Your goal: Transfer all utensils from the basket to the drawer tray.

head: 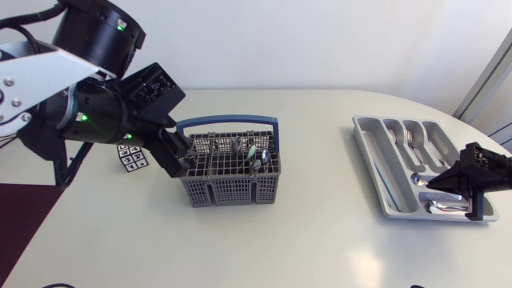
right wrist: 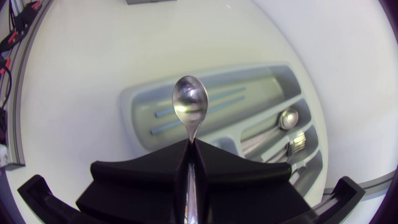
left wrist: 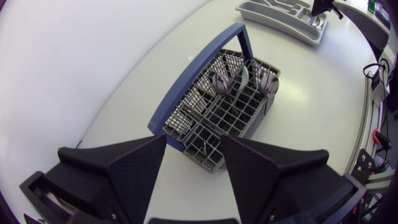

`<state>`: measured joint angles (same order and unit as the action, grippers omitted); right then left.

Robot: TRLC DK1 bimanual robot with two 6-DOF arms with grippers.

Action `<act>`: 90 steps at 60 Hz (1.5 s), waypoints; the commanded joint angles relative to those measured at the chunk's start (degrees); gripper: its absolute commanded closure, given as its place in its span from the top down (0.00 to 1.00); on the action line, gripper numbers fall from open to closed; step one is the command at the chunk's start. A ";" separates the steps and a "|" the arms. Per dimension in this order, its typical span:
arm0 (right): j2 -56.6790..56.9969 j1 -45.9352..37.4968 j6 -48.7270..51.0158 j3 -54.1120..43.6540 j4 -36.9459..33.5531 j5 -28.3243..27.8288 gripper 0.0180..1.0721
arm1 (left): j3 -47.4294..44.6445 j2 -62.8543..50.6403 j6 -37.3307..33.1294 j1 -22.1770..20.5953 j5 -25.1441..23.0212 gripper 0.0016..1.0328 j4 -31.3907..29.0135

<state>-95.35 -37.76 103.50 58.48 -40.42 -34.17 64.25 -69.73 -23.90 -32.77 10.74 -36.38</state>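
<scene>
The grey wire basket (head: 232, 190) with a blue handle stands mid-table, several spoons (head: 258, 157) upright in its far compartments. My left gripper (head: 181, 154) hovers at the basket's left end, open and empty. In the left wrist view the basket (left wrist: 233, 115) lies just ahead of the left gripper (left wrist: 194, 155), its spoons (left wrist: 221, 81) at the far end. Over the near end of the grey drawer tray (head: 364, 128), my right gripper (head: 438, 182) is shut on a spoon (right wrist: 189, 102). That spoon's bowl points out over the tray (right wrist: 249, 73), ahead of the right gripper (right wrist: 189, 146).
The tray's compartments hold spoons (right wrist: 288, 118) and forks (right wrist: 298, 142). A small marker card (head: 132, 158) lies left of the basket under my left arm. The table's curved edge runs just right of the tray.
</scene>
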 commanded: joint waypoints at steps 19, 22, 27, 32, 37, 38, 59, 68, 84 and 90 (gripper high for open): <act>-12.58 -6.80 13.22 7.35 -1.24 7.02 0.12 | -2.20 1.36 -1.59 -0.10 -0.20 0.59 -1.32; -12.75 -6.80 13.30 7.00 -0.80 7.02 0.21 | -2.20 1.44 -1.59 -0.01 -0.20 0.59 -1.41; -12.14 -6.80 12.86 6.30 -0.62 6.75 0.41 | -2.29 1.62 -1.50 -0.01 -0.20 0.59 -2.03; -9.59 -7.07 12.60 4.80 -0.53 6.22 0.54 | -2.02 1.88 -1.32 -0.10 -0.20 0.59 -2.73; -6.87 -7.15 11.55 3.66 -0.97 5.70 0.65 | -1.23 1.88 -0.53 -0.27 -0.20 0.59 -3.70; -6.07 -7.15 11.02 3.40 -1.06 5.35 0.68 | -0.97 1.80 -0.36 -0.36 -0.11 0.59 -4.05; 7.46 -1.09 -1.37 -5.04 -2.03 3.85 0.83 | 6.06 -3.04 6.76 -4.05 4.64 0.49 -11.96; 15.55 5.59 -11.13 -9.08 -1.85 4.91 0.83 | 7.38 -5.32 9.05 -5.37 4.64 0.44 -13.63; 29.17 22.46 -29.06 -15.68 -1.85 9.74 0.83 | 7.73 -9.37 10.54 -6.07 5.08 0.38 -12.66; 32.77 29.76 -35.39 -17.17 -1.68 12.20 0.83 | 7.65 -11.39 11.16 -5.37 5.96 0.32 -10.90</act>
<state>-65.10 -12.23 74.76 43.42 -41.85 -23.31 70.57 -78.96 -14.48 -38.44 16.10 -48.14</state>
